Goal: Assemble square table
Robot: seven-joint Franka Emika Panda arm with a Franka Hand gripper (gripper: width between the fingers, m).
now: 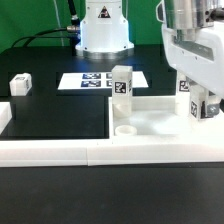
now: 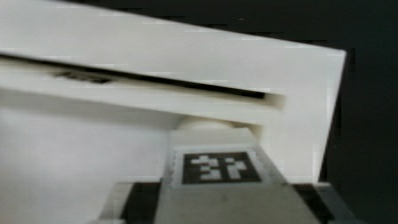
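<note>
The gripper (image 1: 203, 108) is clamped on a short white tagged leg (image 1: 187, 96), holding it upright over the large flat white square plastic tabletop (image 1: 160, 120). On that tabletop a second white tagged leg (image 1: 121, 84) stands near a round corner socket (image 1: 126, 129).

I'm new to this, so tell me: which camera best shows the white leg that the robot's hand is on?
The wrist view: the leg fills its middle, tag facing the camera. The exterior view shows that leg small and partly hidden by the end effector.
</note>
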